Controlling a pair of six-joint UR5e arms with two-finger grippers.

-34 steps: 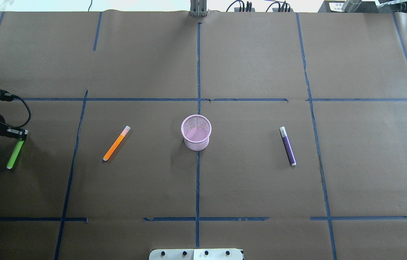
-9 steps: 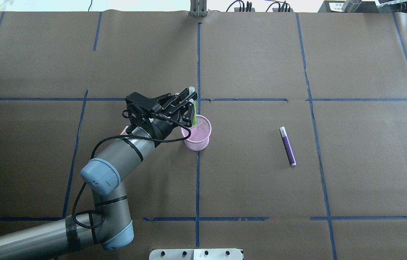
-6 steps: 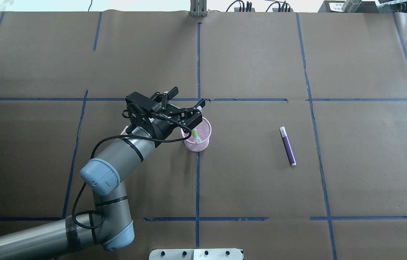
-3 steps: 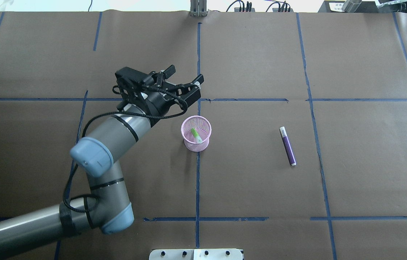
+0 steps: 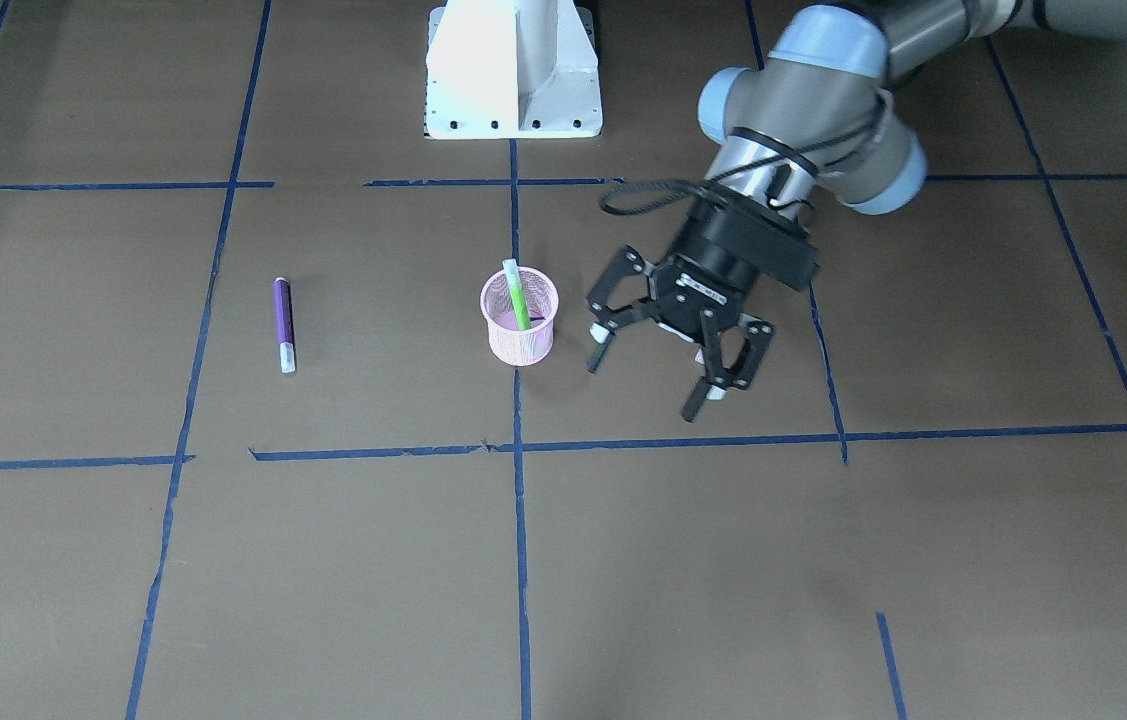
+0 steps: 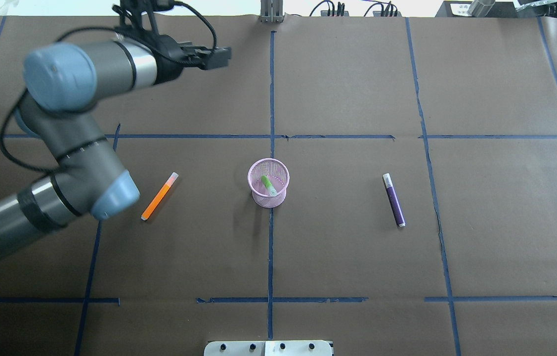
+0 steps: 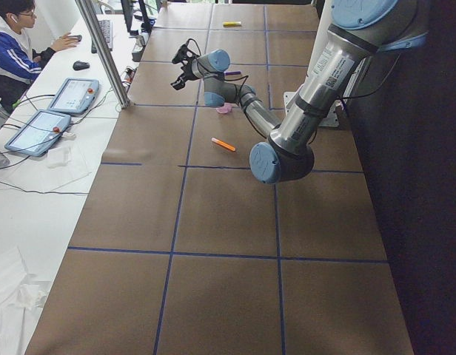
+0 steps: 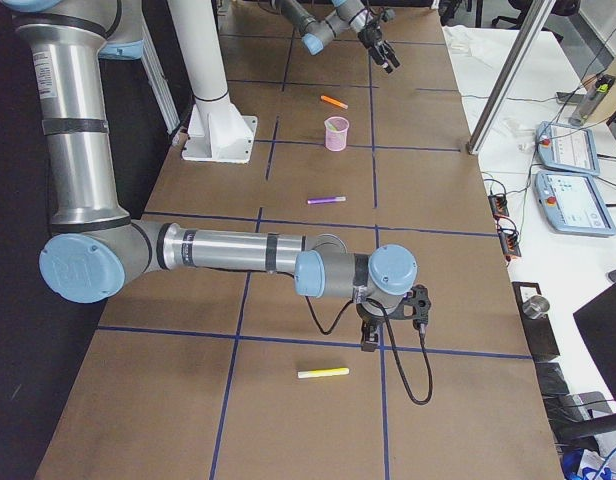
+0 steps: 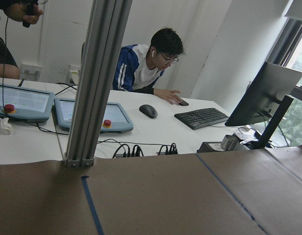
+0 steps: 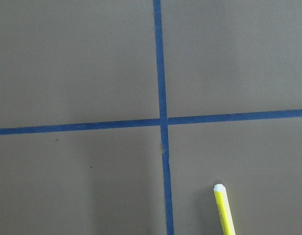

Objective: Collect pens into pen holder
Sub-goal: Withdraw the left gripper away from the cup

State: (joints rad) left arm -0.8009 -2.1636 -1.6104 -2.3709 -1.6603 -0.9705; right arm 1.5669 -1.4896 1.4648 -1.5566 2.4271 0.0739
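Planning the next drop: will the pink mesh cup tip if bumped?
Probably light, being thin wire mesh, so the pen holder likely slides when nudged. It might tip: the green pen leans above its rim.

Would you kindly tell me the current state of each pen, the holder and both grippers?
pen holder: upright, holding one pen.
green pen: standing tilted inside the pen holder.
orange pen: lying flat on the table.
purple pen: lying flat on the table.
yellow pen: lying flat on the table.
left gripper: open, empty.
right gripper: open, empty.
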